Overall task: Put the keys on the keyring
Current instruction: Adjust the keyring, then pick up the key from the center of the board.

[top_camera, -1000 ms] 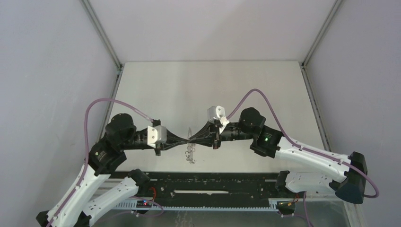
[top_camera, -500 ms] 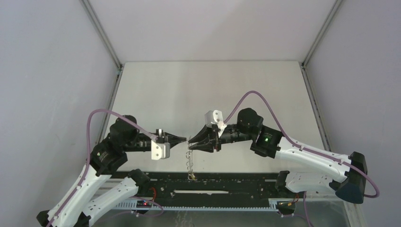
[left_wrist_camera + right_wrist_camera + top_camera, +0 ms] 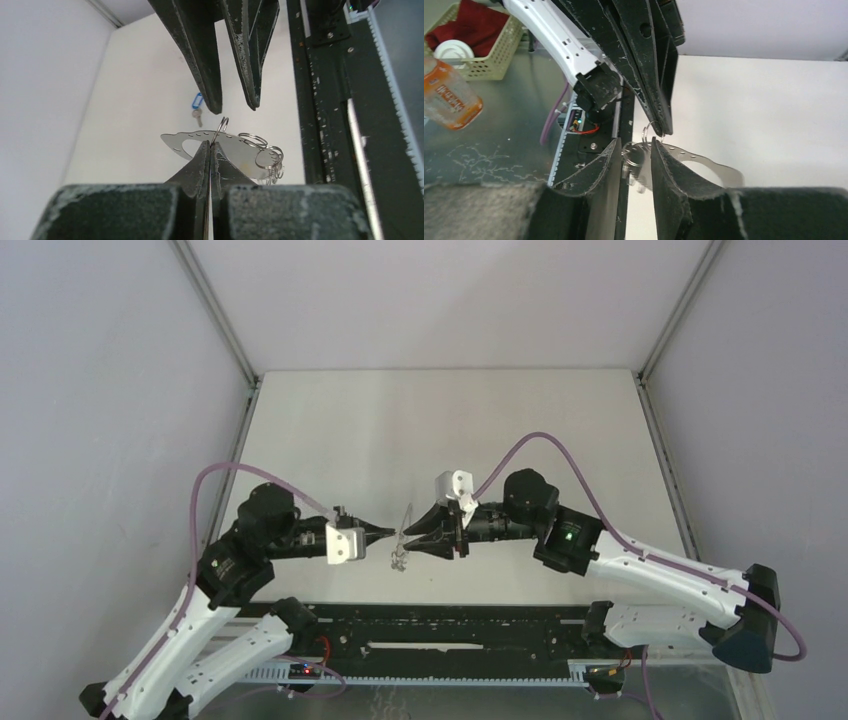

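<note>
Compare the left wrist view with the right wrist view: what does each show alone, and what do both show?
Only the left wrist view shows the blue-tagged key lying on the table. Only the right wrist view shows an orange-labelled bottle and a basket. Both show the keyring pinched in the shut left gripper, with the right gripper open just short of its small loops.
</note>
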Robot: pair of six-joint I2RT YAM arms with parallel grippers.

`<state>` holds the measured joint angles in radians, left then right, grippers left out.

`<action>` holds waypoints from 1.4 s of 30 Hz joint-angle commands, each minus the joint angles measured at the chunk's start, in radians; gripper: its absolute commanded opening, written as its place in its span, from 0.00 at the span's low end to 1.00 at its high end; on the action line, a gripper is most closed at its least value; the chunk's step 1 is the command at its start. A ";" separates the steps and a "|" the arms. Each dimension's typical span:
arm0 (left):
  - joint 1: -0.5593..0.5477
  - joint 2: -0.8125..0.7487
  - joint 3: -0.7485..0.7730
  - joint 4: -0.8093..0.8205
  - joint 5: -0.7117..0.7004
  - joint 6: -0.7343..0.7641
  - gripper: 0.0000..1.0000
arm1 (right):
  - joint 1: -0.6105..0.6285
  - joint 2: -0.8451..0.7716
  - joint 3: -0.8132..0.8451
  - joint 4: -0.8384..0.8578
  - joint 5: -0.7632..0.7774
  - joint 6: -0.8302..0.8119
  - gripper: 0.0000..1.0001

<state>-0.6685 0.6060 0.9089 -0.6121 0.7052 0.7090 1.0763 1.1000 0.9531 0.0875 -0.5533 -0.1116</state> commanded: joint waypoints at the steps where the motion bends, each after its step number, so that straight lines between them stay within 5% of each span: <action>1: -0.004 0.027 0.045 0.064 -0.024 -0.286 0.00 | -0.012 -0.056 0.039 -0.033 0.092 -0.014 0.38; 14: -0.004 -0.008 0.014 0.166 -0.086 -0.509 0.00 | -0.039 -0.109 0.039 -0.171 0.187 -0.018 0.46; 22: 0.024 -0.040 -0.046 0.202 -0.145 -0.543 0.00 | -0.257 -0.169 -0.078 -0.340 0.514 0.210 0.42; 28: 0.060 -0.022 -0.082 0.227 -0.110 -0.546 0.00 | -0.340 -0.098 -0.267 -0.230 0.666 0.343 0.43; 42: 0.085 -0.035 -0.107 0.231 -0.085 -0.517 0.00 | -0.395 0.262 -0.304 -0.004 0.741 0.729 0.39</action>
<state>-0.5903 0.5877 0.8131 -0.4332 0.5957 0.1844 0.6933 1.3144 0.6338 -0.0372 0.1356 0.4870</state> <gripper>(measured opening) 0.006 0.393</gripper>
